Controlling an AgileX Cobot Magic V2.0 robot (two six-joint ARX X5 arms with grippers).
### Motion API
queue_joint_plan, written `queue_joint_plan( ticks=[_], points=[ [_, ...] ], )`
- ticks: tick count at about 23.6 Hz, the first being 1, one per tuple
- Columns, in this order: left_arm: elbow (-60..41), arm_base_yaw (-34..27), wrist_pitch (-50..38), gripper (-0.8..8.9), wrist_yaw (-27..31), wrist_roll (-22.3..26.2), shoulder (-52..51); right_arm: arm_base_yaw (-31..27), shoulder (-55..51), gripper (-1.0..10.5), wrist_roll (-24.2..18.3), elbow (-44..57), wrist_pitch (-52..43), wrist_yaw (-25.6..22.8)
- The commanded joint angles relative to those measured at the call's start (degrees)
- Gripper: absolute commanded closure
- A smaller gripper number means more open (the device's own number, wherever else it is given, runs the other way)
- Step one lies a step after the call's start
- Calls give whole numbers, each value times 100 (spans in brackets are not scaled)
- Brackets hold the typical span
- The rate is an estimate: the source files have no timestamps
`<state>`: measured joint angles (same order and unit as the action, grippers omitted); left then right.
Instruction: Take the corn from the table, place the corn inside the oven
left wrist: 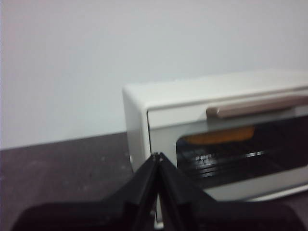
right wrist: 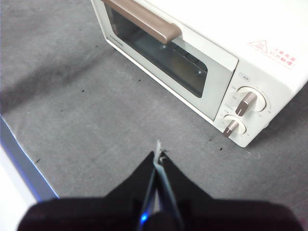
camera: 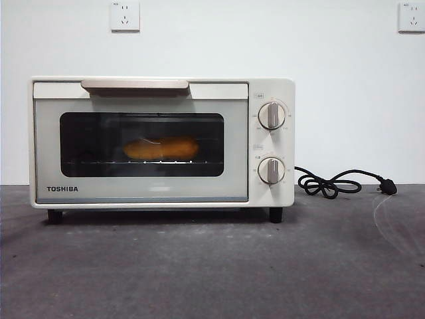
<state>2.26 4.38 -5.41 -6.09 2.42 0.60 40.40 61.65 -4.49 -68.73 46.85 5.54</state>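
The corn [camera: 161, 148] lies inside the oven [camera: 161, 141], on the wire rack behind the dark glass, about in the middle of the window and lengthwise across it. The door is closed, with its handle [camera: 135, 85] up at the top edge. In the left wrist view the corn shows again as an orange strip just under the handle, behind the glass. So the main step of the task looks finished: the corn is no more on the table [camera: 212, 266], and nothing else stands on the table in front of the oven. The cord [camera: 339, 183] lies loose on the table at the knob side, with its plug not in a socket. Both arms are away from the oven. The left gripper [left wrist: 158, 156] is in the air near the oven's corner on the side away from the knobs, its jaws pressed together with no gap and with nothing between them. The right gripper [right wrist: 158, 156] is above the table in front of the knob side, well apart from the door; its jaws are also together and hold nothing. No arm shows in the front view. I judge that what is left is only the retreat: each arm should pull back to its rest place without touching the handle or the knobs [camera: 271, 115], because the door should stay closed.
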Motion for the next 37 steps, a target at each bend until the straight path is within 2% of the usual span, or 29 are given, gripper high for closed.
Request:
queue_joint_plan(
  ticks=[1,9,37],
  points=[
    [-170,-17,225,817,35,68,-24,-2,4,958,-24,-13,-44,-4],
    [-170,-22,1532,817,673,85,-24,-2,4,958,-24,-15,-44,-4],
    [-168,-20,1486,817,721,85,55,-2,4,958,-24,-13,-44,-4]
  ],
)
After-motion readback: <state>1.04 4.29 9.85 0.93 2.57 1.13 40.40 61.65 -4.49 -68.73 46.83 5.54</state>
